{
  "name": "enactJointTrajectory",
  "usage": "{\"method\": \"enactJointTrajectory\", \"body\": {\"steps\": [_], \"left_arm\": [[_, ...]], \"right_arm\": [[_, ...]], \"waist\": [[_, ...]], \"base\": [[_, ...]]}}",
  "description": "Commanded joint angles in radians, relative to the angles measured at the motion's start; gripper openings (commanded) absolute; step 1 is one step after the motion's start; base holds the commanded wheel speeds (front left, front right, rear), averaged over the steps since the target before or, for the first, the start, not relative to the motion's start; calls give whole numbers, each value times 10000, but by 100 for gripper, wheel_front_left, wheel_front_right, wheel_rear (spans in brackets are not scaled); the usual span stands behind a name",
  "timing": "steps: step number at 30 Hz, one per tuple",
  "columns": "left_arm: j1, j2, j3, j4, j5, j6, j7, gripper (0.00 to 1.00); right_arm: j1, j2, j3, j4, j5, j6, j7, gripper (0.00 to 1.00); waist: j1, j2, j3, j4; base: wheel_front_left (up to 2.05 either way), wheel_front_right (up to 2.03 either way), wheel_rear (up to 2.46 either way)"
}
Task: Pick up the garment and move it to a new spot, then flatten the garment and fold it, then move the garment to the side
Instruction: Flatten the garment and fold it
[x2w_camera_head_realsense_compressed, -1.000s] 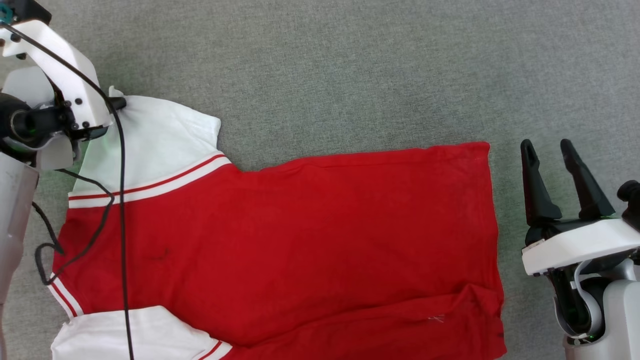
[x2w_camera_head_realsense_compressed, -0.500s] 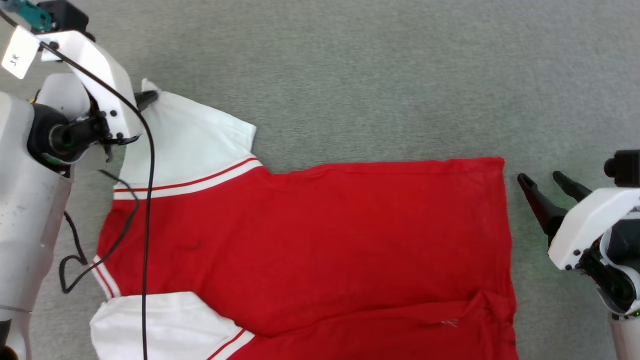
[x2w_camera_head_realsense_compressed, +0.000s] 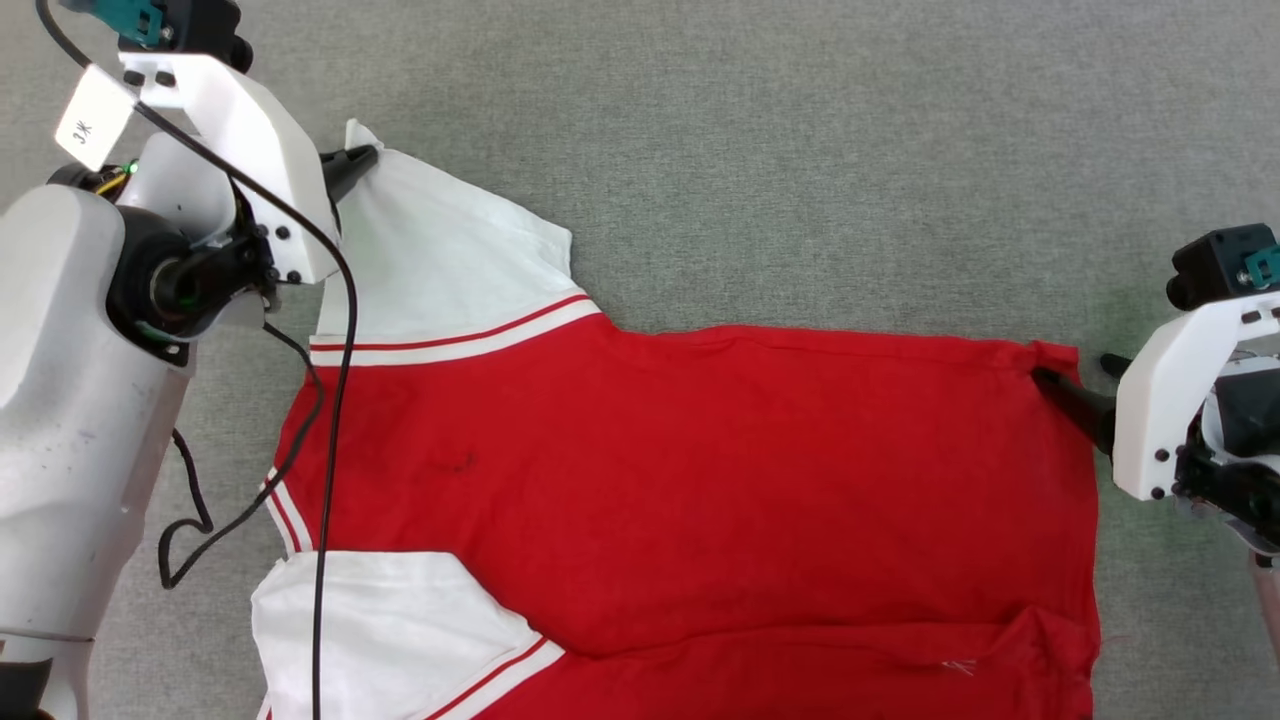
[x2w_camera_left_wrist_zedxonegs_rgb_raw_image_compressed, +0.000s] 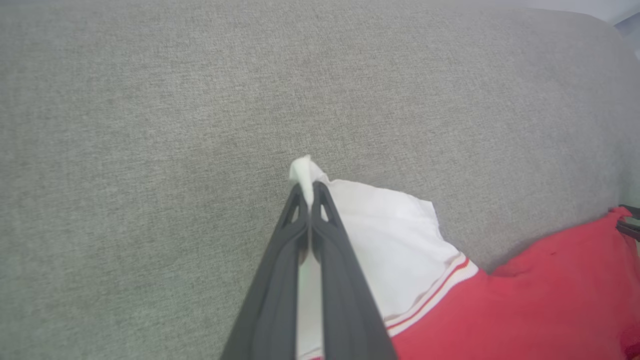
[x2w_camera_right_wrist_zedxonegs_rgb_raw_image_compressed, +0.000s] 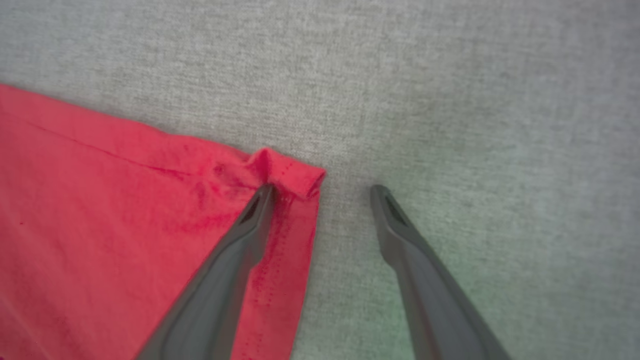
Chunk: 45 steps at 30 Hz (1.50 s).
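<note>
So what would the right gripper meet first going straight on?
Probably the shirt: its bunched corner sits just ahead of one finger. The other finger faces bare grey surface. Depth is unclear.

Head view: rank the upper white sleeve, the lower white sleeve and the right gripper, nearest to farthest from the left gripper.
1. Top left: upper white sleeve, its tip pinched in the left gripper.
2. Bottom left: lower white sleeve.
3. Far right: right gripper, open at the red hem corner.

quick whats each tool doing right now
left tool: shut on the white sleeve tip of the garment
right tool: open around the red hem corner, not gripping it
</note>
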Motion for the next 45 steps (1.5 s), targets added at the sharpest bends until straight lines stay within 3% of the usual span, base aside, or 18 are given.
{"method": "enactJointTrajectory", "body": {"steps": [1,2,3,4,10,16,25,38,45], "left_arm": [[148,-26,-24,-82,28,-45,-92,0],[178,-37,-19,-123,32,-58,-167,0],[203,-35,16,-137,42,-39,-244,0],[234,-51,25,-150,43,-47,-311,0],[334,-44,150,-164,73,-83,-790,0],[613,58,310,-122,124,-105,-1475,0],[2398,354,783,-815,-218,51,-2479,0],[7244,509,1080,-3231,-832,1199,-3660,0],[9176,405,1287,-3796,-1328,1751,-3959,0]], "right_arm": [[275,237,423,555,127,6,465,95],[275,294,480,700,202,15,650,42],[265,340,519,836,248,15,832,11],[230,328,556,929,256,15,967,0],[-364,150,78,837,253,-2,1151,0],[-743,11,-657,92,-43,-5,475,0],[410,393,-1516,-480,-388,-4,-278,0],[3182,1065,-1831,-1137,-211,-2,-1058,0],[4176,1315,-1928,-1003,-208,-2,-1475,0]], "waist": [[-1,0,33,74],[-1,0,32,107],[-1,0,28,133],[-1,0,21,161],[-1,0,-119,311],[-1,0,-651,439],[-1,0,-1820,611],[-1,0,-3035,821],[-1,0,-3341,806]], "base": [[0,0,0],[0,0,0],[0,0,0],[0,0,0],[0,0,0],[0,0,0],[0,0,0],[0,0,0],[0,0,0]]}}
